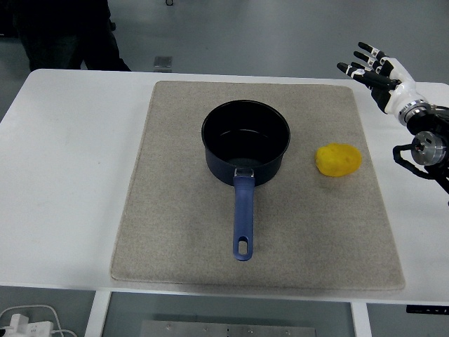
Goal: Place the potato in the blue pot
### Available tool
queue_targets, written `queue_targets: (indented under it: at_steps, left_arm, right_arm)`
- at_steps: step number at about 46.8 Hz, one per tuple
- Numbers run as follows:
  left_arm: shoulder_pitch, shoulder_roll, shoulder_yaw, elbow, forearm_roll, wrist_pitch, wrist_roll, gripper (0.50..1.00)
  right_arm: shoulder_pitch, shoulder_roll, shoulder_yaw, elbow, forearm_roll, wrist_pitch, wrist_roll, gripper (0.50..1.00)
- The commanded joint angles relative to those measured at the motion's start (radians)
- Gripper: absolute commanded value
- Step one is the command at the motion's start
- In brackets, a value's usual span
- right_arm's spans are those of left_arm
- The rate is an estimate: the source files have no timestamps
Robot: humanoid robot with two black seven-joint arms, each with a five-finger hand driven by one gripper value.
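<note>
A white table [70, 175] carries a beige mat [168, 239] that covers most of its middle. On the mat, a little above centre, stands the blue pot [245, 140], upright, dark and bare inside, with nothing in it. Its blue handle [243, 217] runs straight toward the table's near edge and ends in a small hanging hole.

The potato [338, 159], yellow and rounded, lies on the mat to the right of the pot, apart from it, near the mat's right edge. Nothing touches it.

Only 1 robot arm shows. The right hand [375, 72] comes in from the right edge and hangs over the table's far right corner, above and behind the potato and well clear of it. Its fingers [363, 58] are spread and loosely extended toward the left, holding nothing. The wrist and a metal joint [426, 146] sit at the picture's right edge, beyond the mat.

At the top left, beyond the table's far edge, stands a person [63, 35] in dark clothing, seen only in part. A white cable [28, 319] lies below the near edge at bottom left.
</note>
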Motion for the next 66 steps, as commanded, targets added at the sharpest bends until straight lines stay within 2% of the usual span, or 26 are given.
queue_targets:
  at_steps: [1, 34, 46, 56, 66]
  left_arm:
    - [0.002, 0.000, 0.000, -0.001, 0.000, 0.000, 0.000, 0.996]
    - [0.002, 0.000, 0.002, -0.001, 0.000, 0.000, 0.000, 0.996]
    - [0.002, 0.000, 0.002, -0.001, 0.000, 0.000, 0.000, 0.996]
    - [0.002, 0.000, 0.000, -0.001, 0.000, 0.000, 0.000, 0.996]
    - [0.002, 0.000, 0.002, -0.001, 0.000, 0.000, 0.000, 0.996]
  right_arm:
    - [0.002, 0.000, 0.000, -0.001, 0.000, -0.002, 0.000, 0.928]
    - [0.013, -0.015, -0.023, 0.005, -0.020, 0.002, -0.007, 0.921]
    - [0.047, -0.021, -0.103, 0.012, -0.025, 0.014, -0.007, 0.921]
    - [0.064, -0.026, -0.189, 0.029, -0.105, 0.014, -0.004, 0.921]
    - [0.128, -0.060, -0.295, 0.068, -0.169, 0.015, -0.001, 0.921]
